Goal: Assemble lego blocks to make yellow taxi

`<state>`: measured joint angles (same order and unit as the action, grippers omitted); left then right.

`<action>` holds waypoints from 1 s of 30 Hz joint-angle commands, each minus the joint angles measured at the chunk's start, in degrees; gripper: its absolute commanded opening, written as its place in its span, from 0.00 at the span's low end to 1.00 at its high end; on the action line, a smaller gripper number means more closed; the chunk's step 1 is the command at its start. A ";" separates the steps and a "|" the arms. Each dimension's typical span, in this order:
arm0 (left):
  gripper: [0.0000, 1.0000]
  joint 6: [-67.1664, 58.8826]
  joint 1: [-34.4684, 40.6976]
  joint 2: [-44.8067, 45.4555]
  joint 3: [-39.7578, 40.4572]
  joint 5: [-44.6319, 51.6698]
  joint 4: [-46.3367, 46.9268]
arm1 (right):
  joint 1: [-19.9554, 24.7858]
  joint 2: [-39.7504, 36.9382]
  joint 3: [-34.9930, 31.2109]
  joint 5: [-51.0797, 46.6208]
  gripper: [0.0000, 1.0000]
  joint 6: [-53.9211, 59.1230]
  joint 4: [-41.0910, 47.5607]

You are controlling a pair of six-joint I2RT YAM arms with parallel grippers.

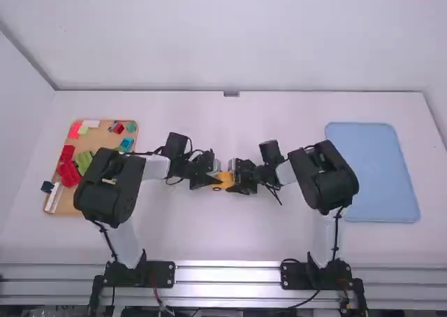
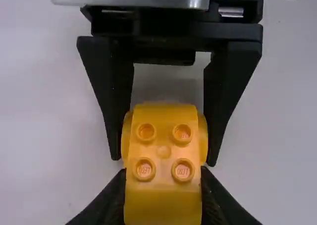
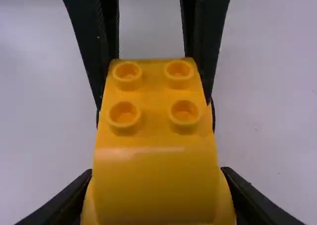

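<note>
While both arms reach in toward the middle of the white table (image 1: 230, 241), the yellow car body (image 2: 163, 151) sits between them, pinched from both ends. Left gripper (image 2: 163, 171) closed down on it, a finger along each flank of its end; right gripper (image 3: 157, 171) likewise narrowed onto the opposite end, fingers against the rounded bulges there. Four studs (image 3: 184, 112) face up between the two. Looks like hard moulded plastic: light, stiff, not fragile in itself, though smooth enough to slip, and I'd expect the curved slopes and bulges to give a poorer grip than the flat sides. Best hold, to my eye: low and square on the straight flanks, studs left free for whatever goes on top. If this is more than one piece, a seam could part should the two arms pull unevenly; I can't tell from here. Step in hand reads as pressing together or squaring up the body, or passing it across. Loose coloured bricks lie on the wooden board (image 1: 68, 204) over on the left; blue mat (image 1: 377, 170) on the right
</note>
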<state>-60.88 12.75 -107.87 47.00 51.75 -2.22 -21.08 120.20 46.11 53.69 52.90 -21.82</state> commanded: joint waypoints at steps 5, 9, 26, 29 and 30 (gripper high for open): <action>0.02 0.00 4.98 -2.64 -2.08 -13.00 5.46 | -0.35 0.57 0.07 -1.07 0.39 -0.55 0.00; 0.02 0.22 5.01 -2.64 -2.08 -14.29 6.99 | -0.33 0.57 0.07 -1.07 0.40 -0.55 0.00; 0.21 3.02 4.28 1.27 1.62 -11.78 5.25 | -0.28 0.57 0.07 -1.07 0.41 -0.57 0.00; 0.25 3.02 3.82 1.92 2.38 -11.76 5.22 | -0.28 0.57 0.07 -1.07 0.41 -0.57 0.00; 0.26 2.97 3.67 2.21 2.40 -11.72 5.16 | -0.28 0.57 0.07 -1.07 0.41 -0.57 0.02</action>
<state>-59.96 15.49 -105.84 49.36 43.97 2.48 -20.67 120.20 46.11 53.71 53.04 -21.78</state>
